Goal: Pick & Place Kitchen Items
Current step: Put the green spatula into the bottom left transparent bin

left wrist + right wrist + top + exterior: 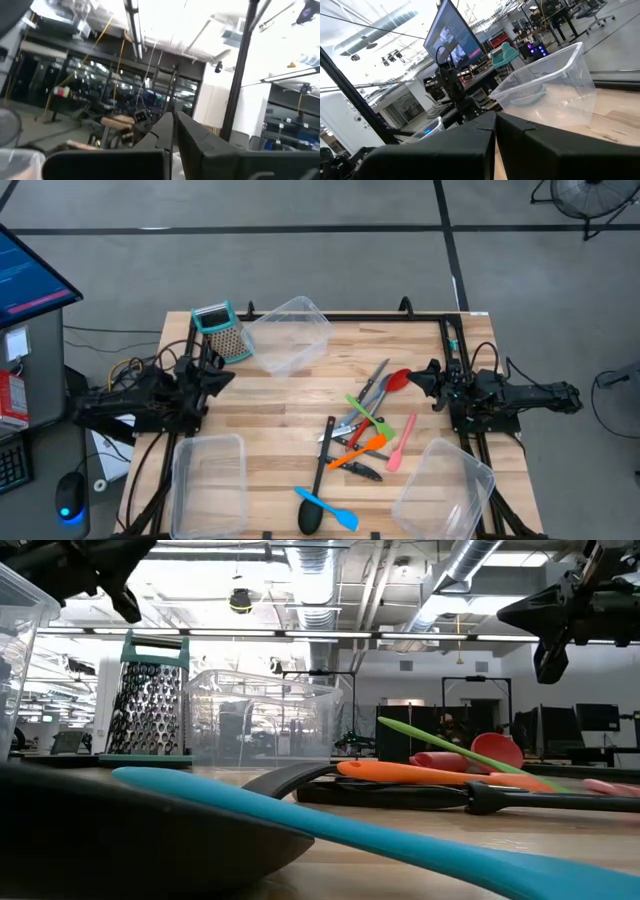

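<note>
I am watching both arms sitting at the table's edges, away from the utensil pile (365, 430) that I am using as my landmark. The left gripper (222, 372) is hovering well to the left of the pile, just beside the box grater (226, 331), and its wrist view is showing its fingers (197, 140) pressed together, holding nothing. The right gripper (420, 380) is hanging just to the right of the pile's far end, near the red spoon (399, 379); its fingers (530, 137) are likewise closed on each other and empty.

The pile itself is lying at the middle of the wooden table (290, 410): a green spatula (368, 417) crossing an orange spatula (362, 450), with black-handled knives (362, 471) under them and a pink spatula (401, 444) just to its right. Nearer the front edge from the pile, a black ladle (316, 485) and a blue spatula (328, 507) are lying together.

Three clear tubs are standing around the pile: one behind it to the left (287, 332), touching the grater, one at the front left (207, 483), one at the front right (446, 488).
</note>
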